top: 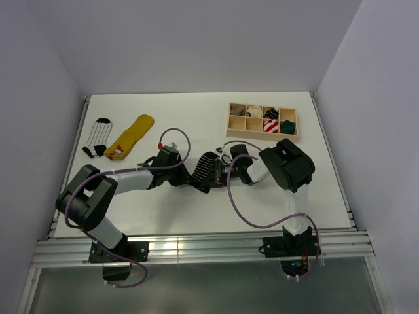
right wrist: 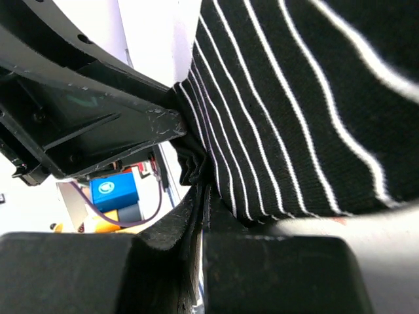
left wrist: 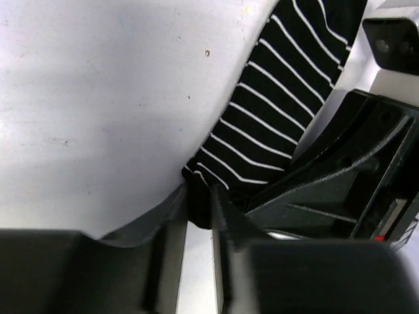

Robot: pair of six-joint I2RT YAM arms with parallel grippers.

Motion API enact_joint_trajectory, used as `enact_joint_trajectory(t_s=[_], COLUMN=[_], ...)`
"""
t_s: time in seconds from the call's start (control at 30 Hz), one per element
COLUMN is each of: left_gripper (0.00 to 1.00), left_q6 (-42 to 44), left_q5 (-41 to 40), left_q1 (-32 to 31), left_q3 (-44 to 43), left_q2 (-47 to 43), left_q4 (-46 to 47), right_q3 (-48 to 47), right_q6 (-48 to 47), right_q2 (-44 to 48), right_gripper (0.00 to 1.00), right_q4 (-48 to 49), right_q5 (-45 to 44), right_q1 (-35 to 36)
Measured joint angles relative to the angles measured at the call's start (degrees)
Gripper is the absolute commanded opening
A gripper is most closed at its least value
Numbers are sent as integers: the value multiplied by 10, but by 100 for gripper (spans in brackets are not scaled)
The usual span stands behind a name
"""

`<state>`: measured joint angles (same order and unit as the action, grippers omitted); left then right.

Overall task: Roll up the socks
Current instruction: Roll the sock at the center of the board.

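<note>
A black sock with thin white stripes [top: 205, 168] lies on the table with its near end between both grippers. My left gripper [top: 192, 175] is shut on its lower left edge, and the cloth [left wrist: 275, 111] is pinched between the fingertips in the left wrist view [left wrist: 198, 203]. My right gripper [top: 220, 173] is shut on the same end, and the bunched cloth [right wrist: 294, 111] is clamped at the fingertips in the right wrist view [right wrist: 200, 190]. The two grippers are close together, almost touching.
A second black-and-white striped sock [top: 98, 138] and a yellow sock [top: 132, 136] lie flat at the far left. A wooden compartment box [top: 262, 133] at the back right holds rolled socks, one red-and-white [top: 271, 126] and one dark green [top: 289, 125].
</note>
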<state>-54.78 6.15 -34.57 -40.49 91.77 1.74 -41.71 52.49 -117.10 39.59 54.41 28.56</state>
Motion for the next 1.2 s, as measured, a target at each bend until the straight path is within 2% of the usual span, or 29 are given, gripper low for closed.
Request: enact_joint_trajectory(t_s=[0.03,0.1,0.13,0.33,0.4,0.73,0.93,1.2], left_gripper=[16,7,0,0,0,0,0,0], left_q6=[-3,-8,-10,-14,-14,-14,-14,-14], left_q5=[0,0,0,-5,-7,-14,-15,-15], left_q1=[0,-1,-2,-6,-6,-6,-6,-6], left_q3=[0,-1,-2,-14,-21,-49,-55,-58], left_q2=[4,7,7,8,8,11,11,11], left_q4=[2,4,4,-22,-37,-104,-123,-130], right_q3=[-2,-4,-4,-10,-17,-43,-43,-43], right_q6=[-6,-22,-29,-120,-160,-300,-360,-416], right_q2=[2,11,17,82,113,206,224,225], right_gripper=[1,5,12,33,37,61,63,67], right_q4=[-7,-26,-35,-137,-181,-289,-317,-319], right_q5=[-1,-7,-11,-64,-98,-284,-408,-498], right_q1=[0,0,0,8,20,129,191,251])
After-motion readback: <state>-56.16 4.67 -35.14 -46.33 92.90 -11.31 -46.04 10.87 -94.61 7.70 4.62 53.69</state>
